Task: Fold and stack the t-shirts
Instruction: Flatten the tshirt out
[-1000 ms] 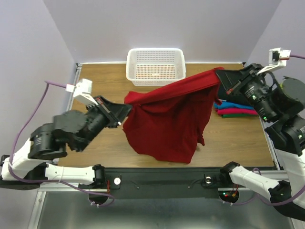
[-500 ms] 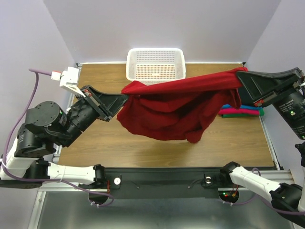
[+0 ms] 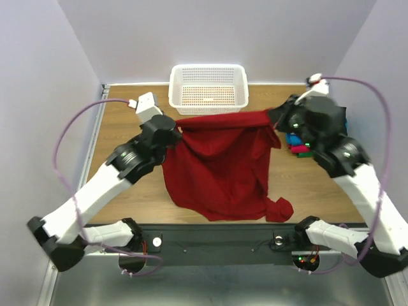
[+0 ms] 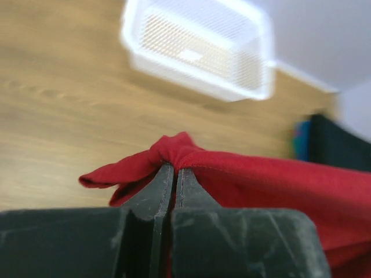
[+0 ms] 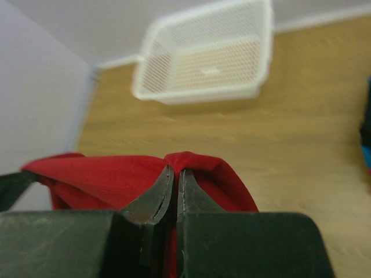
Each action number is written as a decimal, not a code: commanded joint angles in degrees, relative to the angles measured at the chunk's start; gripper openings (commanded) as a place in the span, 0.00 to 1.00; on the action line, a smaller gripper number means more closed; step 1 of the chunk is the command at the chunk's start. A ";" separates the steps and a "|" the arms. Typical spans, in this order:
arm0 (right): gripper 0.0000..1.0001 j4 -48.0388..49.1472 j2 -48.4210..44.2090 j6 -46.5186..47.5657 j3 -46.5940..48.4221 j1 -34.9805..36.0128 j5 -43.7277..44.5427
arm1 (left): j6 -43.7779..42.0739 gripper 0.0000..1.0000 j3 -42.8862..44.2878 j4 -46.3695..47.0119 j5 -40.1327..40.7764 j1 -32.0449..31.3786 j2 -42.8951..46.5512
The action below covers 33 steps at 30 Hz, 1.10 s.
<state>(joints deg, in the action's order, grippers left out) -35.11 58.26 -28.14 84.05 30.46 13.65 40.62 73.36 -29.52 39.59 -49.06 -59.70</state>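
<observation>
Top: holding dark red t-shirt (image 3: 220,169) spread betw. L and R jaws, upper edge up nr white basket (image 3: 208,86), lower end draped on worktop (image 3: 312,185). L wrist: nipping bunched red corner in tight-closed jaws. R wrist: ditto, pinching red fold in closed jaws.

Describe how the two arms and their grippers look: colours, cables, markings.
Both the left arm and right arm have white links and bulky black joints. A purple cable loops off each wrist, running to a small white camera mount. The left gripper and right gripper have matte black, scuffed fingers. No lettering is visible.
</observation>
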 commanded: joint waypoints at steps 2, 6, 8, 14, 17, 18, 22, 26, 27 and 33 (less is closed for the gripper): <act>0.01 3.03 3.42 -1.57 -9.59 -0.22 16.04 | -4.05 0.00 -7.61 9.82 -12.16 15.37 -6.73; 0.01 8.37 11.16 -0.16 -14.26 -1.53 20.28 | -5.64 0.00 -9.99 15.26 -16.82 23.72 -14.11; 0.01 11.54 13.97 0.89 -15.40 -2.33 19.66 | -6.08 0.00 -10.43 17.03 -17.27 25.58 -17.71; 0.01 15.78 22.77 3.53 -10.59 -5.94 13.34 | -8.54 0.00 -7.19 18.89 -23.68 33.15 -25.28; 0.00 15.87 19.89 5.20 -8.65 -5.94 9.21 | -10.73 0.00 -2.80 17.74 -24.74 33.41 -22.75; 0.01 15.78 18.31 5.81 -7.51 -5.94 7.20 | -11.00 0.00 -1.83 17.57 -26.39 33.41 -21.17; 0.00 15.78 5.86 6.78 -4.69 -5.94 2.80 | -10.56 0.00 0.11 18.97 -30.19 33.41 -6.71; 0.00 15.08 -3.56 6.43 -0.30 -5.94 -5.37 | -11.35 0.00 6.78 12.74 -29.13 33.41 2.91; 0.00 13.42 -4.81 5.39 2.84 -5.94 -9.91 | -11.70 0.00 10.01 10.56 -30.35 33.41 4.49; 0.01 7.34 -7.54 -0.23 12.18 -5.94 -30.56 | -12.58 0.00 21.37 5.09 -40.97 33.41 12.59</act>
<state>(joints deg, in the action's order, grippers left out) -23.11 51.66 -26.79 92.82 26.30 -8.36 31.29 90.41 -18.59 -4.38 -17.93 -50.09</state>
